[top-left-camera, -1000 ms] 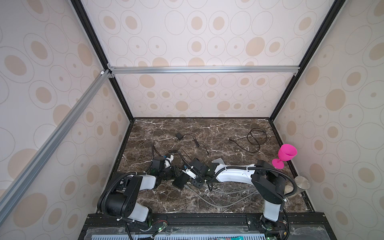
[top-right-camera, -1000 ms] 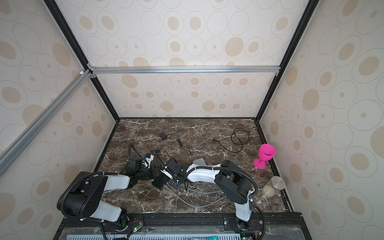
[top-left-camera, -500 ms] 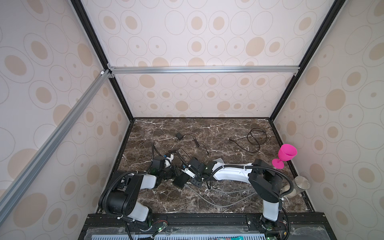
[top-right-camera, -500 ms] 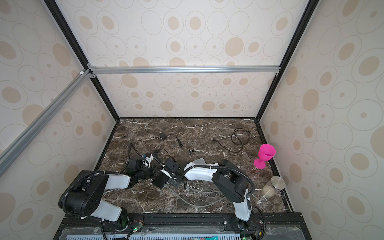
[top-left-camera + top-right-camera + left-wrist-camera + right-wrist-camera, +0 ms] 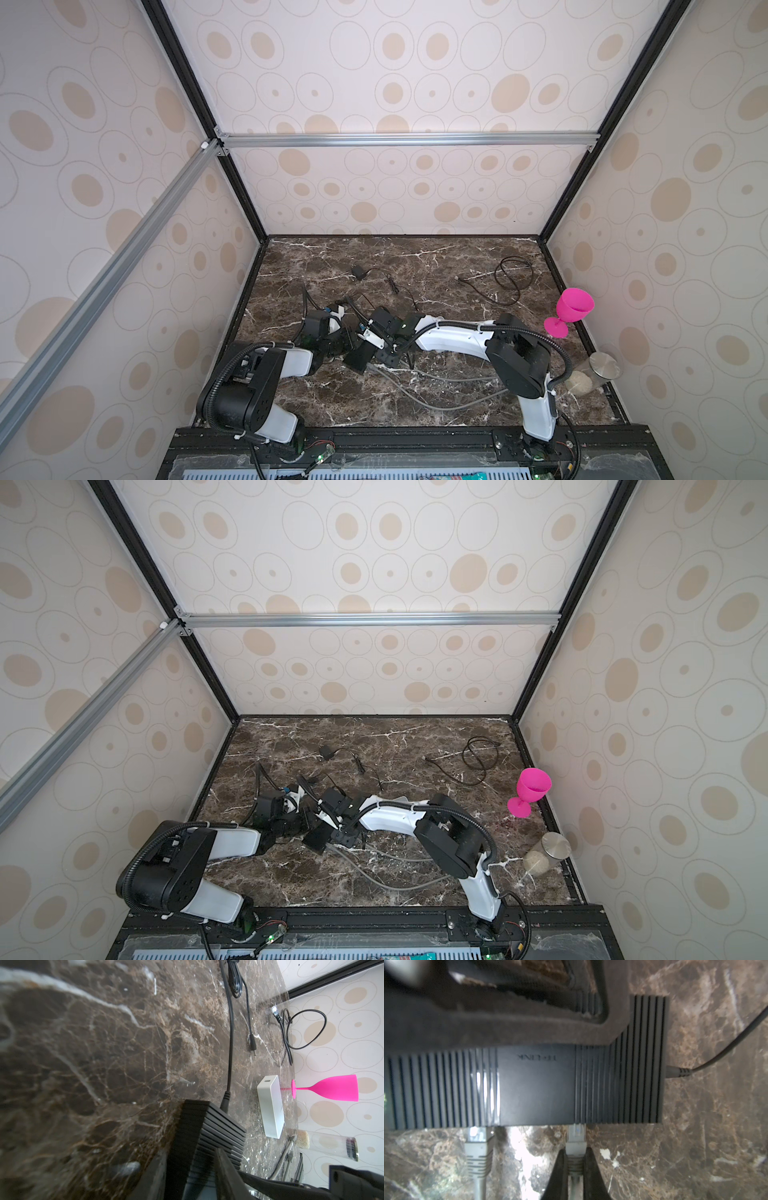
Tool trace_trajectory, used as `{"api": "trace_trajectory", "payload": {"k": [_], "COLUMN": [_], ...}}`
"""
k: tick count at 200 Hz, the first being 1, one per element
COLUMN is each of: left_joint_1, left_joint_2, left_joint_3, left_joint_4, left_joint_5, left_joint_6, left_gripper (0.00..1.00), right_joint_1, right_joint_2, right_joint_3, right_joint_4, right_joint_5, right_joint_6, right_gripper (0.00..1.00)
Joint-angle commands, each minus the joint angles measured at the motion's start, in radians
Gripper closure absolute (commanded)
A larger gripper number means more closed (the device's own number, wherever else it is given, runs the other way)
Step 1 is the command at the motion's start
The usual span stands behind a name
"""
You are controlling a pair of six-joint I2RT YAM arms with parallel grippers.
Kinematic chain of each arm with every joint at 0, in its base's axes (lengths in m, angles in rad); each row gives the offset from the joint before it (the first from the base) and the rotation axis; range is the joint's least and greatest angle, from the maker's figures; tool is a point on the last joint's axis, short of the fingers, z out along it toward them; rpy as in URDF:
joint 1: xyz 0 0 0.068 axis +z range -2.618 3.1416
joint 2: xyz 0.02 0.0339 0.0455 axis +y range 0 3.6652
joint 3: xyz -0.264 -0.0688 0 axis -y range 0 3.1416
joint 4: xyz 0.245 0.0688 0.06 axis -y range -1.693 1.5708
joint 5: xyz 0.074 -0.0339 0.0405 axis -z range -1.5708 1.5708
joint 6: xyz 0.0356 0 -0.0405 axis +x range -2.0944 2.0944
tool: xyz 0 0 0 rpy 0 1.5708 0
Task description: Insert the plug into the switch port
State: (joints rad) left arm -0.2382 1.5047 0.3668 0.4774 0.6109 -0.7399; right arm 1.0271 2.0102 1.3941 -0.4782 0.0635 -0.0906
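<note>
Right elbow (image 5: pixel 515 361) has swung inward; right hand (image 5: pixel 575 1153) pinches the grey plug (image 5: pixel 576 1136) at the switch (image 5: pixel 535 1084), which the left hand (image 5: pixel 190 1163) clamps.

Both top views look down from high over the worktop's (image 5: pixel 457 266) front edge, sharing all of it. Both wrist cameras sit close to the switch (image 5: pixel 535 1084): left skimming low towards the right edge, right looking straight down.

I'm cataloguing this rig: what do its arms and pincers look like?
The left arm and right arm share white link shells, bulky black joint housings and a looping black ribbed hose. The right pincer has black, tapered fingers.
</note>
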Motion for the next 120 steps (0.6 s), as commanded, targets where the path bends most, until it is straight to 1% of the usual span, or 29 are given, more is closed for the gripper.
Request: {"api": "trace_trajectory", "payload": {"k": [1,43,120], "left_joint_1": [-0.047,-0.058,-0.083], "left_joint_2": [0.014,0.014,0.02], "left_joint_3": [-0.008,-0.01,-0.003], "left_joint_4": [-0.116,-0.117,-0.119], "left_joint_5": [0.162,0.164,0.166], "left_joint_6": [-0.003,-0.002,0.001], "left_gripper": [0.62,0.62,0.62], "right_joint_1": [0.007,0.004,0.001], "right_joint_2": [-0.017,-0.02,0.06], "right_joint_3": [0.017,0.007,0.149], "right_joint_4": [0.406,0.483,0.462], "right_joint_5": [-0.045,-0.05,-0.093], "right_joint_6": [-0.023,-0.041,-0.087], "right_gripper": [1.0,1.0,1.0]}}
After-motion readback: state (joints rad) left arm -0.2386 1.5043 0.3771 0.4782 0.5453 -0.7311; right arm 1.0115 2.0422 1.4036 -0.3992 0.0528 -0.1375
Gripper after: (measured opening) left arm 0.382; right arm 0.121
